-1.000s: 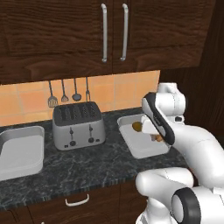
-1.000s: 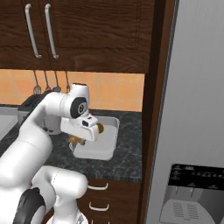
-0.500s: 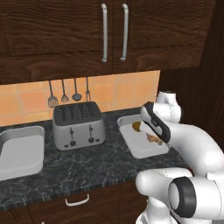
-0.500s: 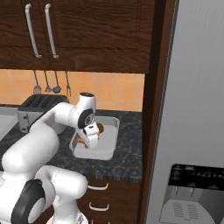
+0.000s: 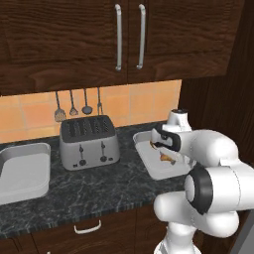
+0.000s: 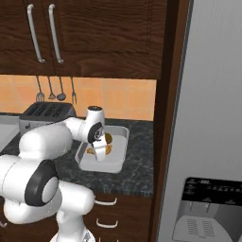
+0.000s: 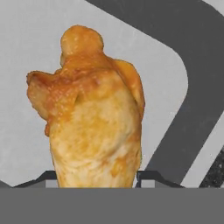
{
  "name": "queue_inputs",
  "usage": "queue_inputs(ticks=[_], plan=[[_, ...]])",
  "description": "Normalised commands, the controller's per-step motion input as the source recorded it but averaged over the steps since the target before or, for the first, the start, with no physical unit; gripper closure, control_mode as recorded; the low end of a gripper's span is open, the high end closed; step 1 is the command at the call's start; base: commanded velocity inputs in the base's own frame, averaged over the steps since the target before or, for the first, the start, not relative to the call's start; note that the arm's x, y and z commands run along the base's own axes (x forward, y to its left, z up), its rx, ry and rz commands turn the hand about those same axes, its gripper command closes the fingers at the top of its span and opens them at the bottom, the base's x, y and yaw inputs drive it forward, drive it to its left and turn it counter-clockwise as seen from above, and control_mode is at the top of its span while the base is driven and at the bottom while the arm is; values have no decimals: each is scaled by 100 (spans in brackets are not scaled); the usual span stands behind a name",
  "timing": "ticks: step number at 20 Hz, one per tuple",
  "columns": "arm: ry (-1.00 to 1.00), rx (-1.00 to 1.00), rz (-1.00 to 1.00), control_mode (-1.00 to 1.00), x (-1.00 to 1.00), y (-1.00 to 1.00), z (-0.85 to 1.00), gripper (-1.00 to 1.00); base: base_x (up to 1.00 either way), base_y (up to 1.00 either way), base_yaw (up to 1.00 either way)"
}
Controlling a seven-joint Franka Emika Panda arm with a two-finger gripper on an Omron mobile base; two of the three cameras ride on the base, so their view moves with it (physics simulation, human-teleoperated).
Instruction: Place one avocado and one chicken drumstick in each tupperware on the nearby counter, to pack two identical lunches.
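Observation:
My gripper (image 7: 98, 177) is shut on a golden-tan chicken drumstick (image 7: 94, 127), held close above the floor of the right tupperware (image 7: 26, 52). In the right base view the gripper (image 6: 100, 153) hangs low inside that tupperware (image 6: 118, 163), the chicken drumstick (image 6: 108, 150) at its tips and an olive-brown avocado (image 6: 108, 138) lying just behind it in the same tray. In the left base view the hand (image 5: 166, 141) covers part of this tupperware (image 5: 151, 166). A second tupperware (image 5: 25, 171) sits at the far left of the dark speckled counter (image 5: 99, 186).
A silver toaster (image 5: 89, 141) stands between the two trays. Utensils (image 5: 79, 105) hang on the orange tiled wall under dark wood cabinets (image 5: 129, 34). A tall grey fridge (image 6: 208, 118) closes off the right side, just past the counter's end.
The hand has come down and forward with the drumstick, from above the right tray to low inside it. The grip has stayed the same.

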Motion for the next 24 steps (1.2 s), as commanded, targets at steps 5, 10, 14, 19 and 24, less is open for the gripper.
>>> queue_inputs(ticks=[5, 10, 14, 19, 24], plan=[[0, 0, -3, -100, 54, 0, -39, 100, 0, 0, 0], [0, 0, -3, -100, 50, -7, -29, 100, 0, 0, 0], [0, 0, -4, -100, 51, -2, -30, 100, 0, 0, 0], [0, 0, -5, -100, 8, -7, -16, -100, 0, 0, 0], [-1, 0, -4, -100, 0, -8, 12, -100, 0, 0, 0]])
